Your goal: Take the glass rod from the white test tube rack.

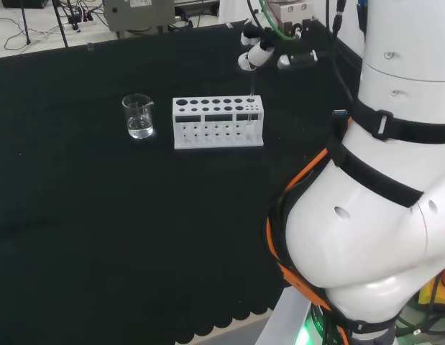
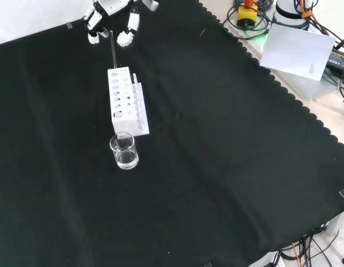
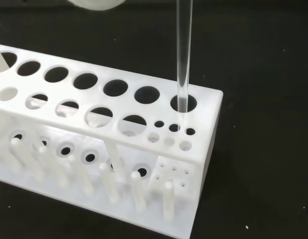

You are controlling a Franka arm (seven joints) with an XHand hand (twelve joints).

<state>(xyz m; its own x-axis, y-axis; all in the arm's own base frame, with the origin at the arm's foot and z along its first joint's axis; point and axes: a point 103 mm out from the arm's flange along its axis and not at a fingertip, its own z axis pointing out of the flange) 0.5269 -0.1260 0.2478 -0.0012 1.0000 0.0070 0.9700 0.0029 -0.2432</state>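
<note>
In the front view the surface lies bare right of the white rack; a glass beaker stands just before the rack's near end

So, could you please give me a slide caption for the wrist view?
Glass rod standing upright in the end hole of the white test tube rack.

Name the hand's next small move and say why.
Probably close the fingers on the rod: they still seem to be apart around its top, while the rod's lower end sits in the rack's end hole, upright, so a vertical pull should then clear it.
</note>
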